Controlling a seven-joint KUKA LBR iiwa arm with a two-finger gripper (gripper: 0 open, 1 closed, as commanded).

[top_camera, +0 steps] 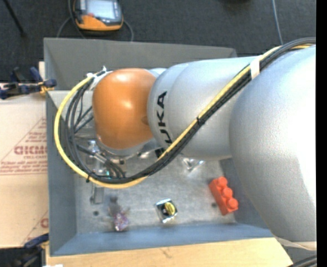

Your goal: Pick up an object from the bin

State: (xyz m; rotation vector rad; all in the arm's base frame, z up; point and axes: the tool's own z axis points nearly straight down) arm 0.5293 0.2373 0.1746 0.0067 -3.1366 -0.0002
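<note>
Looking down from the camera view, you see the hand (99, 174) low over the left part of the bin (141, 54), tucked under the arm's orange cover (122, 107) and its looped cables (60, 129). You cannot tell whether the hand is open or closed, and nothing shows in its grip.

The thing nearest to it is a small purplish lump (119, 220) on the bin floor just below the hand, close to the near wall. It looks light and irregular, perhaps crinkled or soft, so it may shift or roll when touched. Take it across its narrowest part and come straight down.

Further right along the floor lies a small yellow-and-black piece (166, 209), and well beyond that a red studded block (223, 195). The block looks like rigid, light plastic with flat sides. Those long flat sides would likely give you the surest hold, though smooth plastic can slip if you pinch it near a corner.
</note>
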